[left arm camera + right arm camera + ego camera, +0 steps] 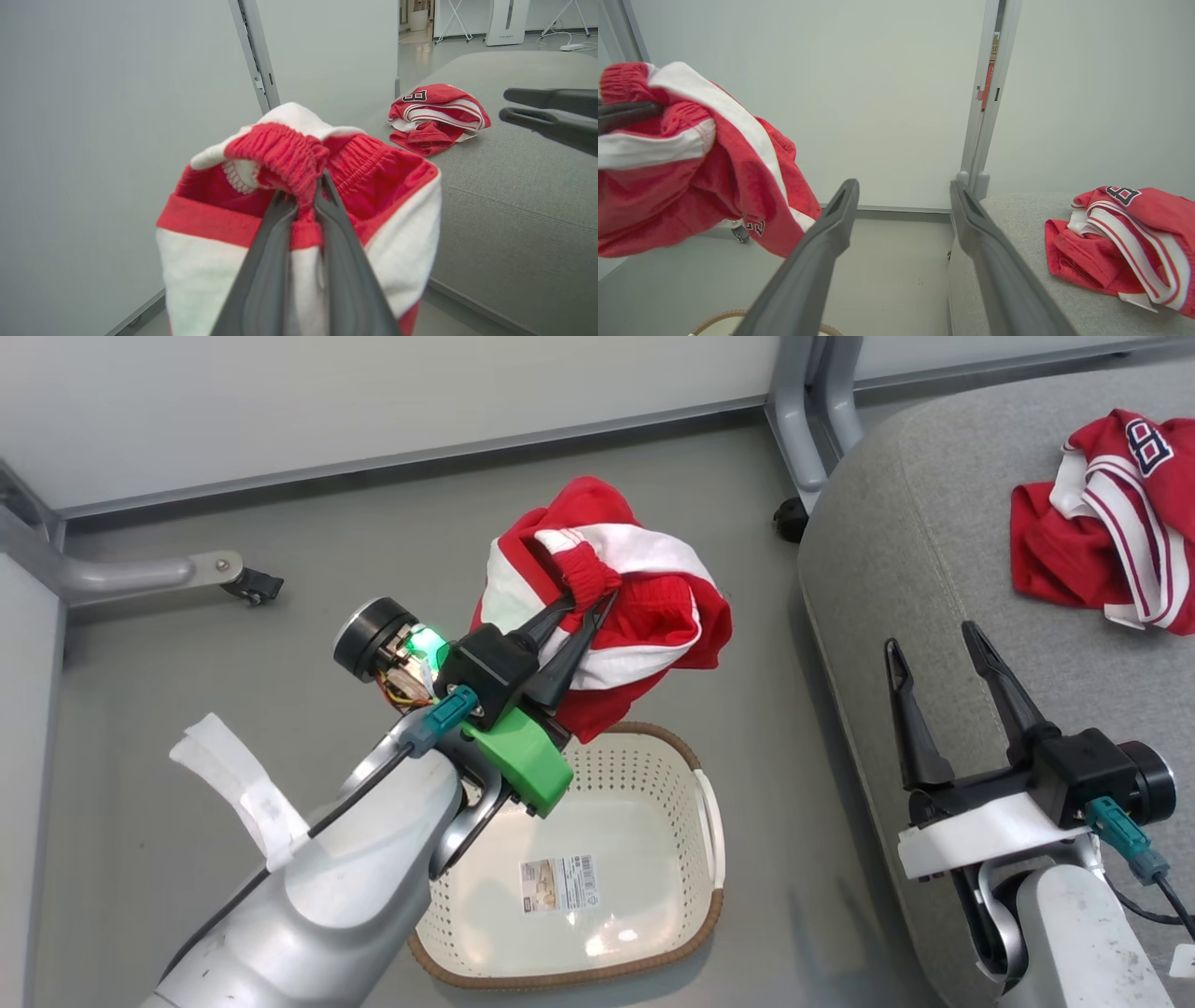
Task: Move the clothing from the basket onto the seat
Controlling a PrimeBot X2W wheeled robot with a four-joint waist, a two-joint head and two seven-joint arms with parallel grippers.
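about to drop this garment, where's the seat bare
The seat is bare from its left edge to the striped garment lying far right, and nearer than that garment. Crowded: that far-right patch, and the near edge by the open right gripper.

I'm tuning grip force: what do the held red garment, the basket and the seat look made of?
The held red garment: soft matte fabric, likely knit; it droops in folds with a gathered elastic band. The basket: probably moulded plastic, slightly glossy, with perforated walls and brown woven-look rim. The seat: grey matte upholstery fabric with visible fine weave.
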